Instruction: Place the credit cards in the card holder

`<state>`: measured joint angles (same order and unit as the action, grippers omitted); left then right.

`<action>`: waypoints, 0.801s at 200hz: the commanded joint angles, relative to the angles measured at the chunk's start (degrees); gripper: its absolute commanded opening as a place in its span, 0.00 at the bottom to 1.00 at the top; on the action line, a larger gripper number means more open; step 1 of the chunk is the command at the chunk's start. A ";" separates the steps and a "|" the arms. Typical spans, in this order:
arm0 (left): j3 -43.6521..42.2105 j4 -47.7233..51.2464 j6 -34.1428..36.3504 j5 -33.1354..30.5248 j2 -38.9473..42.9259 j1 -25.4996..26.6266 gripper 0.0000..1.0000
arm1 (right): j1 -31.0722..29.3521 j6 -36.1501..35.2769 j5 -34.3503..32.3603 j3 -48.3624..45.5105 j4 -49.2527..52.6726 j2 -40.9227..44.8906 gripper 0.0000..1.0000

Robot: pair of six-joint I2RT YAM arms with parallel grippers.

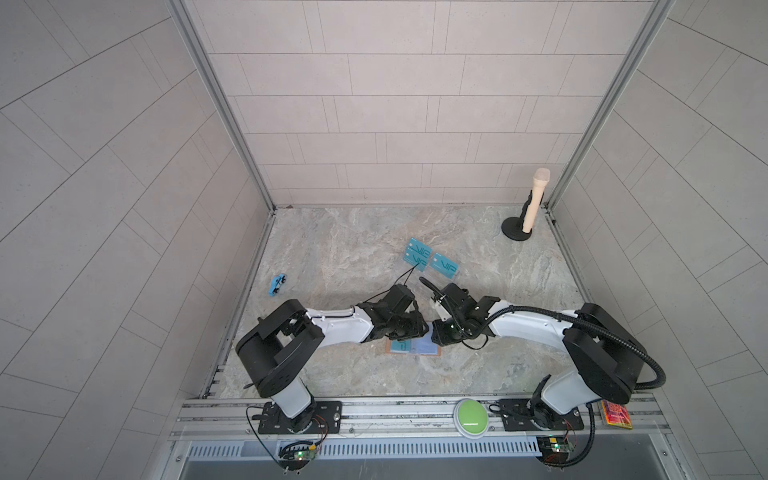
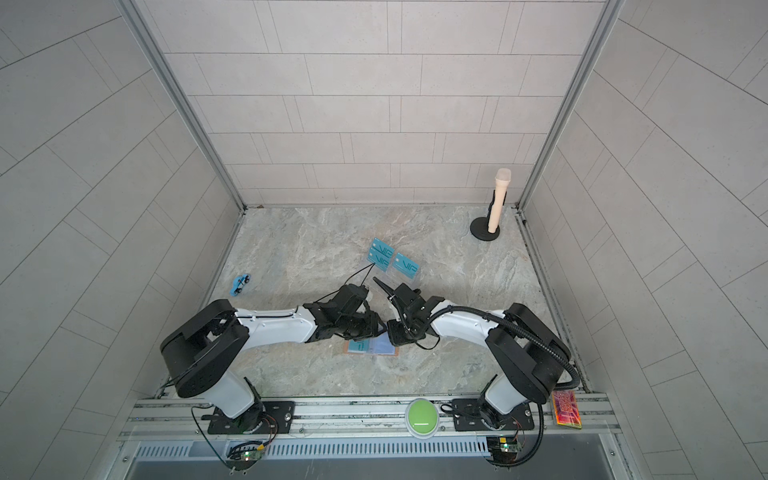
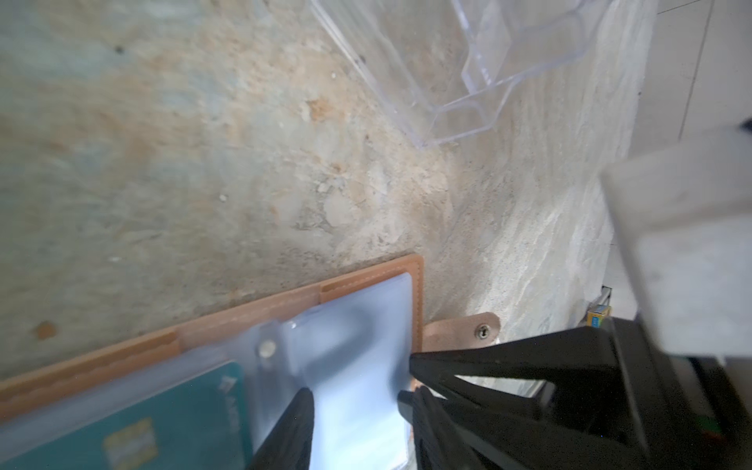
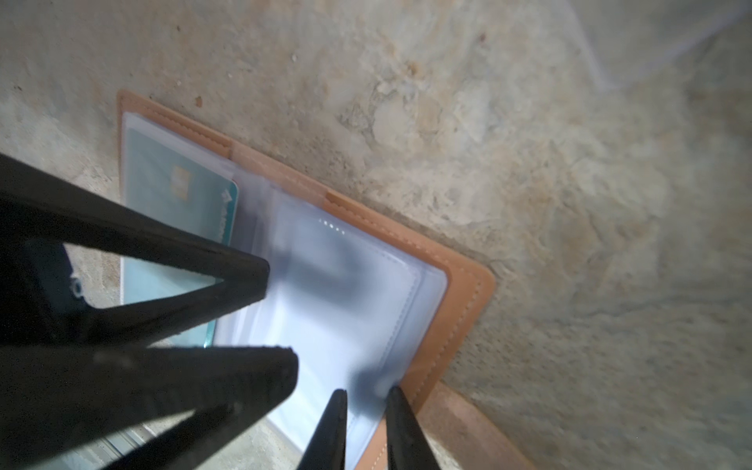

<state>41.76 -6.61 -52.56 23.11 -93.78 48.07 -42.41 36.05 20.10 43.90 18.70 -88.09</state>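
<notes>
Currently the card holder (image 4: 464, 301) is lying open, flat on the table's (image 1: 332, 249) near middle, one teal card (image 4: 162, 211) sitting in its left pocket. Both grippers are hovering over it: left gripper (image 4: 276, 309) jaws parted, right gripper (image 4: 366, 401) jaws slightly apart astride a clear sleeve edge. Remaining credit cards (image 1: 430, 259) are standing farther back.

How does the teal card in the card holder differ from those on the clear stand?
The pocketed card lies flat under a clear sleeve in the card holder; the stand cards sit uncovered on the clear stand. The pocketed card is single; the stand cards number three. All are teal-blue.
</notes>
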 commanded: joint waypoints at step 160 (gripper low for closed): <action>-2.20 0.95 0.87 -2.21 4.31 -1.40 0.45 | -0.21 -0.61 -1.99 1.54 2.48 -0.41 0.21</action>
<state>38.92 -8.05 -53.21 21.63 -88.33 47.27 -42.46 35.99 19.66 44.25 19.49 -88.09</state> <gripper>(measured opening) 0.452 0.210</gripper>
